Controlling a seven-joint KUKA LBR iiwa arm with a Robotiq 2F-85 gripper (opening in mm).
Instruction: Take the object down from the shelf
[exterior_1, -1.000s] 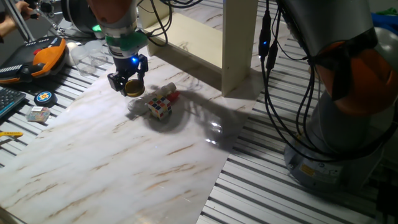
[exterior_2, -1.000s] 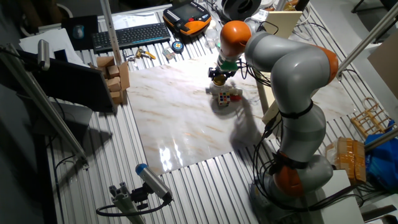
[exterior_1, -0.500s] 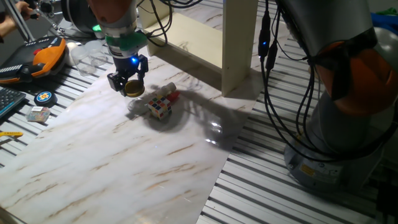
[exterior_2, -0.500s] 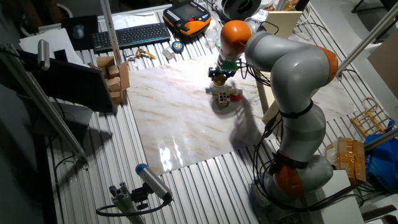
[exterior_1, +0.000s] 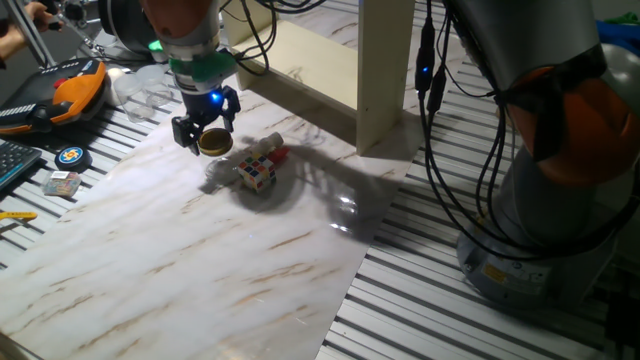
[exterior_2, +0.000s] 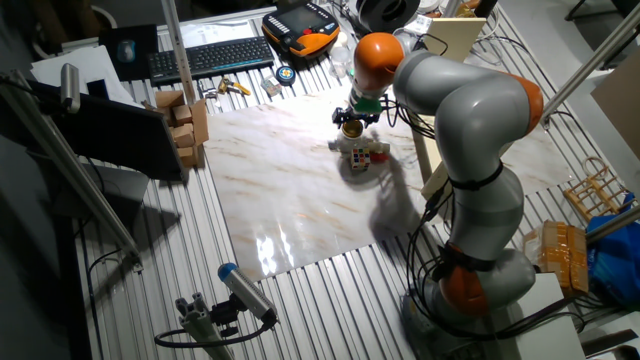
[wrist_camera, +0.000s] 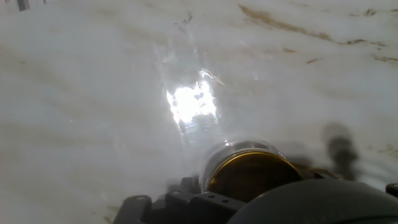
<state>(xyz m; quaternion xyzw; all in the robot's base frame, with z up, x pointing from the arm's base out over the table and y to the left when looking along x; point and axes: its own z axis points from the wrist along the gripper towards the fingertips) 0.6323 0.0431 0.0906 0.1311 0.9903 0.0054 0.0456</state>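
Note:
My gripper (exterior_1: 205, 135) hangs low over the marble board (exterior_1: 200, 270), left of the cream shelf (exterior_1: 385, 70). It is open around a small clear jar with a gold lid (exterior_1: 213, 143). The hand view shows the jar (wrist_camera: 249, 174) at the bottom edge, standing on the marble (wrist_camera: 93, 93). In the other fixed view the gripper (exterior_2: 350, 124) sits at the board's far edge, with the shelf (exterior_2: 455, 38) to its right. The shelf's boards are mostly out of view.
A colour cube (exterior_1: 257, 173) and a small red item (exterior_1: 278, 154) lie right beside the gripper. An orange pendant (exterior_1: 75, 85), a round tape (exterior_1: 70, 156) and a keyboard (exterior_2: 210, 55) are off the board. Cardboard boxes (exterior_2: 185, 120) stand at the left edge.
The gripper has opened wider around the jar. The cube and the red item have not moved.

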